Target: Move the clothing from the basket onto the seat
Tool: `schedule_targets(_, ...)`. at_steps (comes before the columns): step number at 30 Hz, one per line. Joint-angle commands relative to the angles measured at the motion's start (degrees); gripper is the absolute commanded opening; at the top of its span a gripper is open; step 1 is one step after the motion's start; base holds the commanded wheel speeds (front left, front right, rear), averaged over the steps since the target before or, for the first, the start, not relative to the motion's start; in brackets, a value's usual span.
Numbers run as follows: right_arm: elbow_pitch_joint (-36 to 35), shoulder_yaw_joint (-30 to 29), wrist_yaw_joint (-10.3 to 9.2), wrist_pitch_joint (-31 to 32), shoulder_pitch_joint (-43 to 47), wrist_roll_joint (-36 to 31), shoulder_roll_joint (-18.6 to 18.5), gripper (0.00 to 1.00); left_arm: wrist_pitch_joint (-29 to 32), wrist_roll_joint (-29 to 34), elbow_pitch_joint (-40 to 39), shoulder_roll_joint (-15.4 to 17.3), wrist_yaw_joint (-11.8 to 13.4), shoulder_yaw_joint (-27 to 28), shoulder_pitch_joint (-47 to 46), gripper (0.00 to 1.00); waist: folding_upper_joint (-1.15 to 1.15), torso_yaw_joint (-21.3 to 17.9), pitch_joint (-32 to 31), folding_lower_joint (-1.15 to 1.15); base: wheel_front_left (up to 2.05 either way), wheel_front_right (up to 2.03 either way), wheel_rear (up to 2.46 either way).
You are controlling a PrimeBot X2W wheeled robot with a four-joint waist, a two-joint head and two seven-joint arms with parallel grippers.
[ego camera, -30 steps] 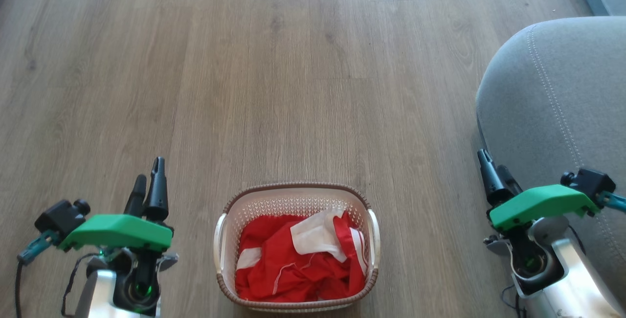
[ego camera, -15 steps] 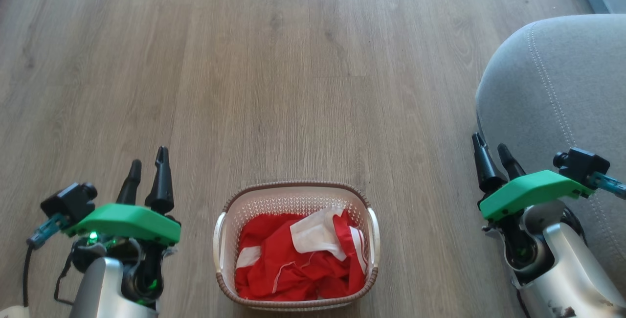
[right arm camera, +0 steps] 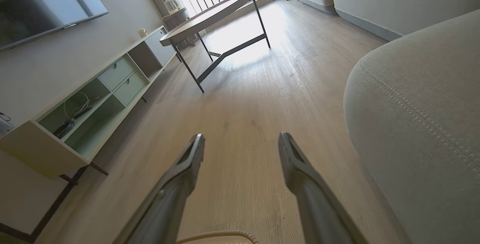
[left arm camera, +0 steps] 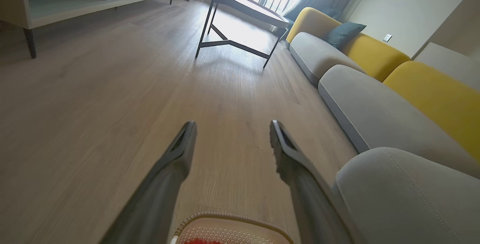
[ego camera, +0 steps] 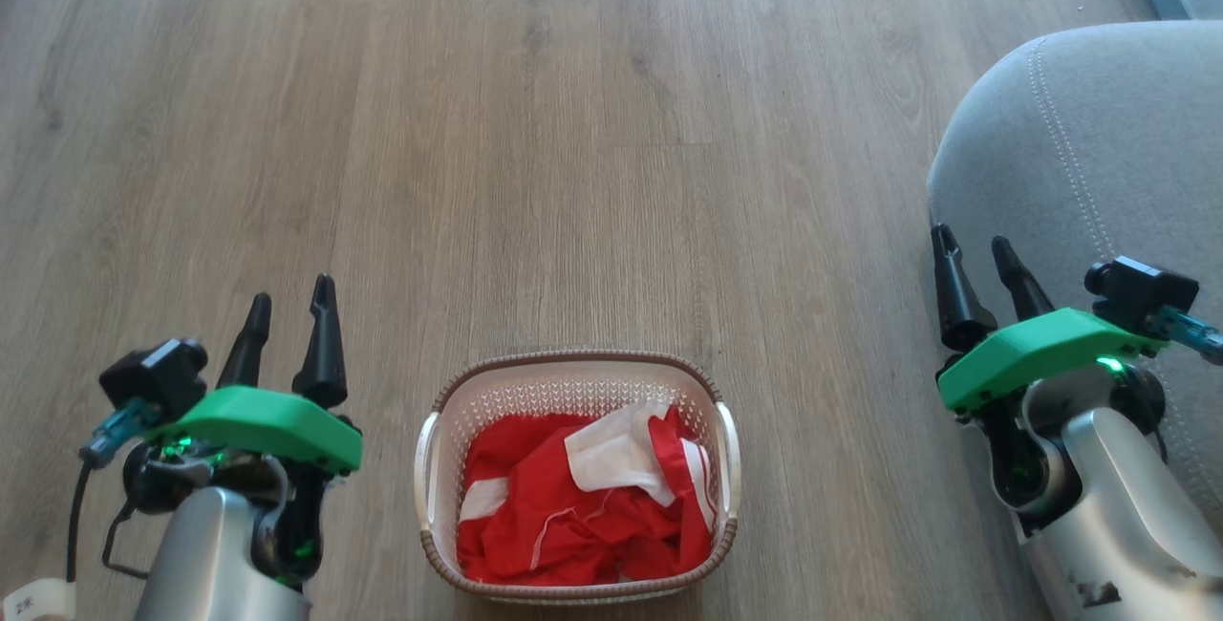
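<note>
While my left fingers [ego camera: 322,344] and right fingers [ego camera: 954,296] hang spread wide and empty, I judge the task not yet begun. Between the two pairs, nearer me than their tips, sits the basket [ego camera: 573,359] with the red clothing [ego camera: 564,525] heaped inside. Just beside and beyond the right fingers lies the grey seat [ego camera: 1099,143], with no cloth on the part I see. Every garment is left to carry across.
</note>
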Motion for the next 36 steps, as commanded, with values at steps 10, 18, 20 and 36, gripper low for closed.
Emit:
schedule_targets(10,-1.24,-0.61,0.36,-2.43,-4.21,-7.94,-1.29,1.0,-2.39,8.56,0.34,0.69,0.03,1.89,-5.1,1.0,0.0,0.03,-0.08,0.0,0.0,0.0,0.0)
schedule_targets(18,-0.78,-0.64,0.38,-3.77,-5.41,-13.3,-1.37,1.0,-3.74,14.77,0.49,0.58,0.03,2.22,-6.33,1.0,0.0,0.08,0.17,0.0,0.0,0.0,0.0)
schedule_targets(20,-0.61,-0.36,0.38,-4.1,-5.81,-14.45,-1.48,1.0,-4.07,16.14,0.49,0.54,0.03,2.41,-6.63,1.0,0.0,0.09,0.26,0.0,0.0,0.0,0.0)
schedule_targets(36,0.84,-1.45,0.41,-5.51,-7.14,-20.07,-1.75,1.0,-5.48,21.71,1.55,0.25,0.78,5.09,-7.39,1.0,0.0,0.07,0.67,0.0,0.0,0.0,0.0)
